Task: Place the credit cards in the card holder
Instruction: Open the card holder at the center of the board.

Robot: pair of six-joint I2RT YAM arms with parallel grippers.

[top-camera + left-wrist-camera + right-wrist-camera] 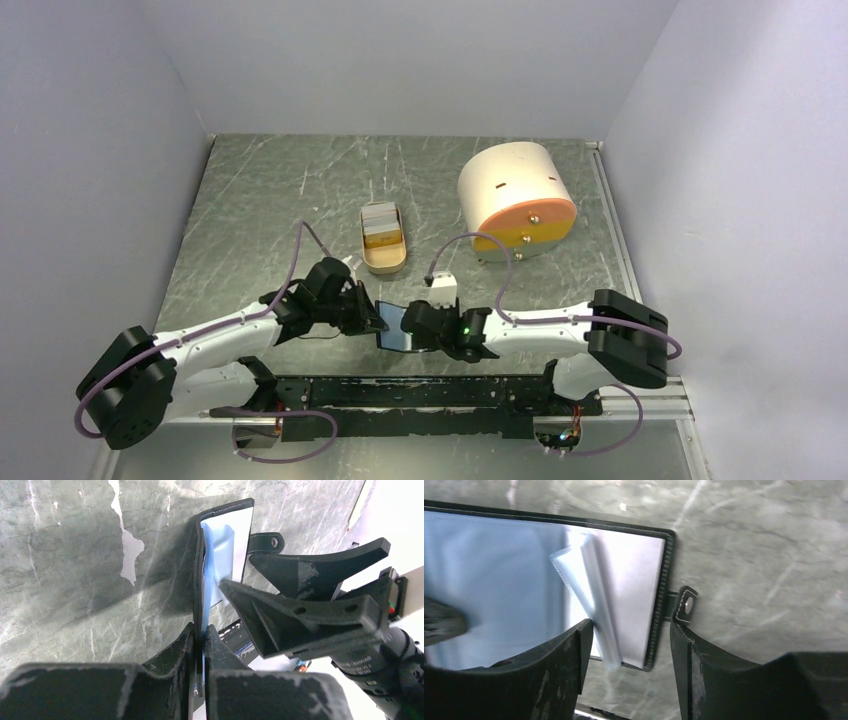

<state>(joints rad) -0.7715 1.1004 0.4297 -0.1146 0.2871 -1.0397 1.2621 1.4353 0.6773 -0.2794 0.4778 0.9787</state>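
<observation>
The black card holder (398, 328) is held up open near the table's front edge, its blue-grey pockets facing my right gripper; it also shows in the left wrist view (224, 550) and the right wrist view (624, 580). My left gripper (204, 632) is shut on the holder's left flap and holds it upright. My right gripper (629, 645) is open, its jaws straddling the holder's right edge by the snap tab (685, 605), with a loose pocket sleeve (591, 600) sticking up between them. The credit cards (380, 226) are stacked in the tan tray (384, 262), whitish-grey and yellow-orange faces showing.
A big cream-and-orange cylinder (515, 198) lies on its side at the back right. The tan tray stands just behind the two grippers. White walls close in the table on three sides.
</observation>
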